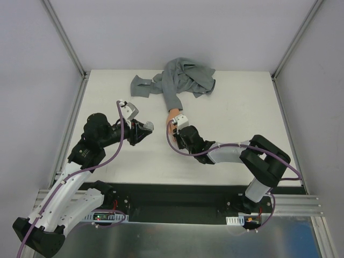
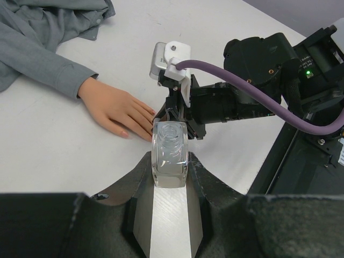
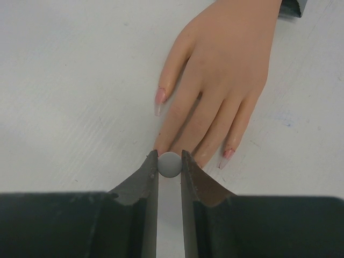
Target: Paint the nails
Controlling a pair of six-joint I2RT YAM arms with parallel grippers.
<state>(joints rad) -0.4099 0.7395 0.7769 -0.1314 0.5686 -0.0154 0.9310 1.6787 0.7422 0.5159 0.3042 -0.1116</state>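
The peach mannequin hand [image 3: 223,75] lies palm down on the white table, its grey sleeve [image 1: 177,80] trailing to the back. Two pinkish nails show: one on the left [image 3: 160,101] and one on the right [image 3: 227,156]. My right gripper [image 3: 170,163] is shut on a round grey brush cap [image 3: 170,164] right over the middle fingertips, which hides their nails and any brush. My left gripper [image 2: 170,164] is shut on a small clear open bottle [image 2: 170,150], held just left of the hand [image 2: 115,107] and close to the right gripper [image 2: 177,115].
The crumpled grey garment [image 1: 185,78] fills the back middle of the table [image 1: 242,107]. A black base rail [image 1: 177,196] runs along the near edge. Grey side walls with metal posts [image 1: 64,37] flank the table. The right arm [image 1: 258,156] stretches in from the right.
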